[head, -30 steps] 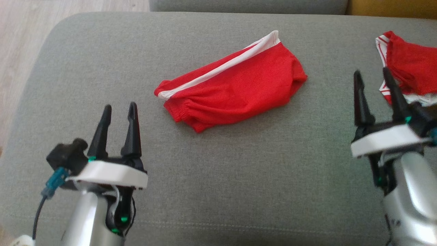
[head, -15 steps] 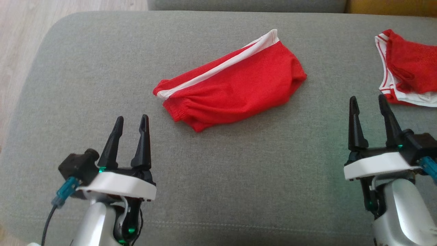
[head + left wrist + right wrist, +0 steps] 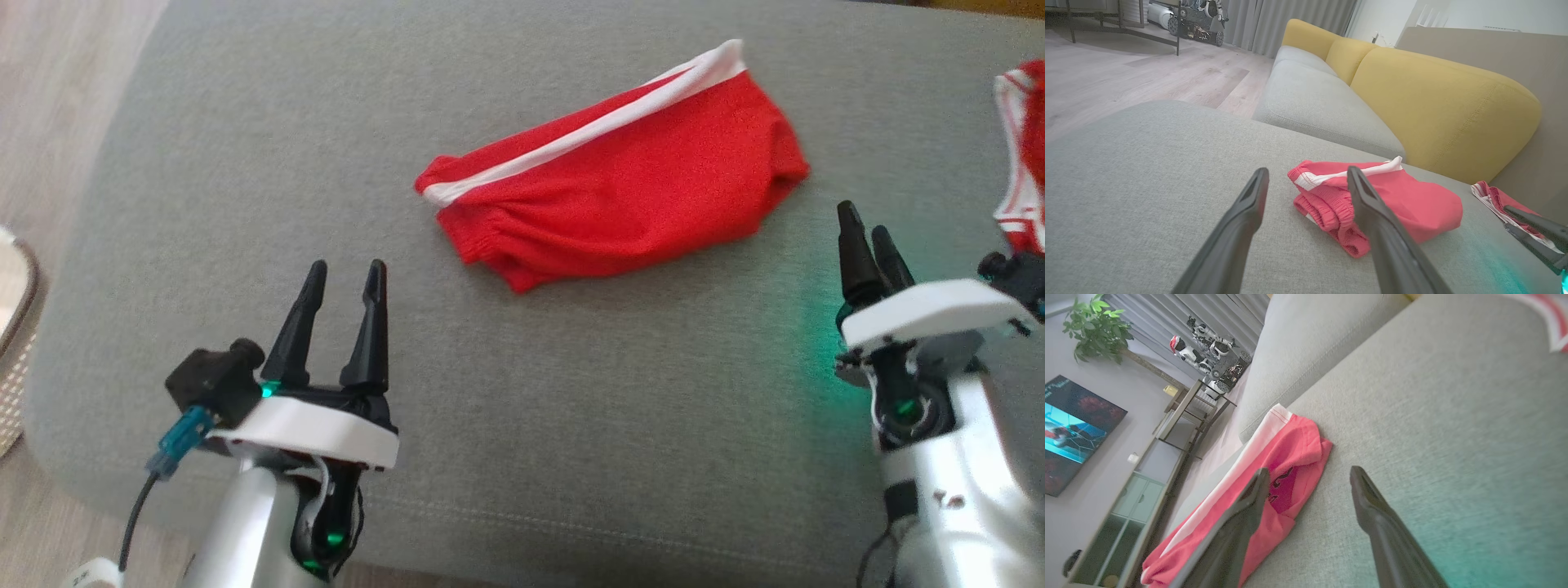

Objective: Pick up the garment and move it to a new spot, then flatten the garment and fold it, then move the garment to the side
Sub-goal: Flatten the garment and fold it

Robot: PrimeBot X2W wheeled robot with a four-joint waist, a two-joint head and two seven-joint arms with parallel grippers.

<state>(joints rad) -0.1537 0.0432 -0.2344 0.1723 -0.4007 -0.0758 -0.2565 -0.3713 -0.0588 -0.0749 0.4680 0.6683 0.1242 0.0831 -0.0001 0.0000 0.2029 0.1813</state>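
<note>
Right claw (image 3: 865,222) rolled, left claw (image 3: 348,269) spread; two garments (image 3: 620,196).

Two red garments (image 3: 620,196), one basket (image 3: 15,327)

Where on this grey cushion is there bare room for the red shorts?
Bare: grey fabric cushion left of the folded red white-striped shorts, beyond the left gripper; the near strip between the grippers. Crowded: right edge, by the right gripper and second red-and-white garment.

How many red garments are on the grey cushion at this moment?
2. One red garment with a white band lies folded midway along the grey cushion; a second red-and-white garment sits at the head view's right edge, partly cut off, so others may lie beyond.
</note>
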